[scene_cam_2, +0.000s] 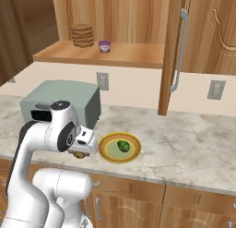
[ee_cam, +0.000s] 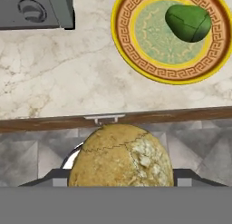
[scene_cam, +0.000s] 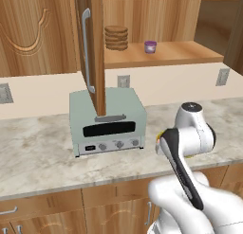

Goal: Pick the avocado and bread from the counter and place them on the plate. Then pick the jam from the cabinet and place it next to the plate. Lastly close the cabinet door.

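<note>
The white arm is seen rising from the base, folded at a dark-jointed elbow and bent forward and down, so that the wrist is carried low at the front edge of the counter (scene_cam_2: pixel 184 144); the hand is turned downward, as is shown by the hand view looking straight down. The gripper (scene_cam_2: pixel 81 154) is held just below the wrist, its fingers closed on the bread (ee_cam: pixel 121 156), which is gripped between them and hides most of both tips; the bread is thus carried in the air, short of the plate (ee_cam: pixel 136 46).
</note>
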You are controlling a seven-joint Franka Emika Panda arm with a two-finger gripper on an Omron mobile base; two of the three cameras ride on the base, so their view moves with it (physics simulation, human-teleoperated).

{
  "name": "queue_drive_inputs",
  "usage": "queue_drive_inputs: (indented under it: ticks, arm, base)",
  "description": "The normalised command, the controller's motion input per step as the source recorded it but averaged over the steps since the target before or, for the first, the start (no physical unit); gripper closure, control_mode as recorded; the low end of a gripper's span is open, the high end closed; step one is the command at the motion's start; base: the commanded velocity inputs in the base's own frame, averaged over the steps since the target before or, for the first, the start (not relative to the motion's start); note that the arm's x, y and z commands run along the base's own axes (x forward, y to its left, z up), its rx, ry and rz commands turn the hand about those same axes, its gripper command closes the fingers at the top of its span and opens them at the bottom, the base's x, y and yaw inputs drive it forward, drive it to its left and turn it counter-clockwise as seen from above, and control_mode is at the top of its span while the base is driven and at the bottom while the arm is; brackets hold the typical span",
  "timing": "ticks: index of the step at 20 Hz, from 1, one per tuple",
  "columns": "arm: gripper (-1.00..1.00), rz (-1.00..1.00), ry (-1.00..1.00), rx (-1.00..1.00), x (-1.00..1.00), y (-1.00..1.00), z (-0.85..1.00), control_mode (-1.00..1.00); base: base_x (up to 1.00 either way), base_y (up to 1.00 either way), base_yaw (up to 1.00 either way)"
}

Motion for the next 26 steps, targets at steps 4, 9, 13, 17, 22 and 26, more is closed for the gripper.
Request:
queue_drive_inputs:
  ticks: [4,9,13,17,22,26]
  arm:
    - [1.00,0.01,0.00,0.00,0.12,-0.52,0.11,-1.00]
    - [1.00,0.12,0.00,0.00,0.47,-0.33,0.00,-1.00]
    - [1.00,0.15,0.04,0.00,0.51,-0.29,0.00,-1.00]
    - [1.00,0.12,0.04,0.00,0.34,-0.22,-0.01,-1.00]
    - [1.00,0.10,0.10,0.00,0.27,-0.04,-0.17,-1.00]
    - [1.00,0.10,0.09,0.00,0.33,-0.03,-0.24,-1.00]
  base:
    - [0.00,0.00,0.00]
    - [0.00,0.00,0.00]
    - [0.00,0.00,0.00]
    - [0.00,0.00,0.00]
    - [0.00,0.00,0.00]
    - [0.00,0.00,0.00]
